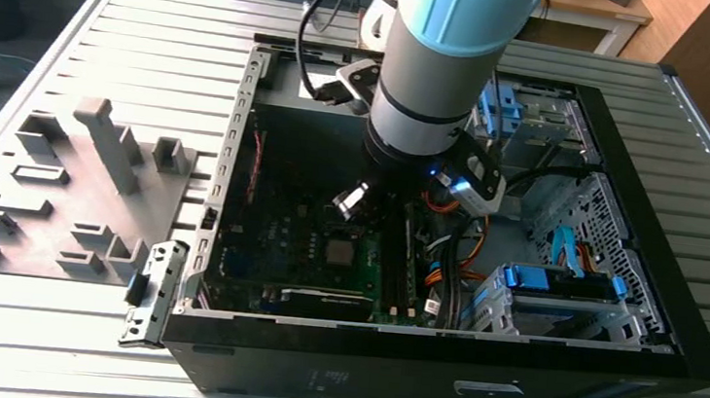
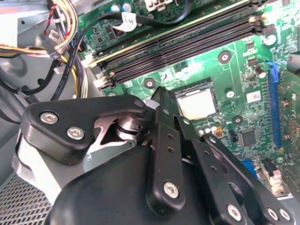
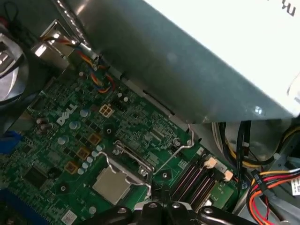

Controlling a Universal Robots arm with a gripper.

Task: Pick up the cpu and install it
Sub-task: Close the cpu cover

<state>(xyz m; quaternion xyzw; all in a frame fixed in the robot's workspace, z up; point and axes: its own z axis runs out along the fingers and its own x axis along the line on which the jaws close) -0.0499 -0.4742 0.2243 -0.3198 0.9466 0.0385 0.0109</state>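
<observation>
The cpu (image 2: 197,104) is a small square chip with a silver top, lying flat in its socket on the green motherboard (image 2: 234,70). It also shows in the first wrist view as the cpu (image 3: 111,183) and in the exterior view as the cpu (image 1: 342,252). The socket's wire lever (image 3: 180,147) stands raised beside it. My gripper (image 2: 159,96) hangs just above the board, beside the socket. Its black fingers (image 2: 165,136) are shut with nothing between them. In the exterior view the gripper (image 1: 352,202) hangs under the arm, over the board's middle.
The open black computer case (image 1: 656,316) lies on a slatted metal table (image 1: 147,52). Black memory slots (image 2: 187,44) run beside the socket. Cable bundles (image 2: 61,42) and a grey metal box (image 3: 197,61) crowd one side. Blue-latched drive cages (image 1: 561,287) fill the exterior view's right. A grey fixture (image 1: 84,173) stands at its left.
</observation>
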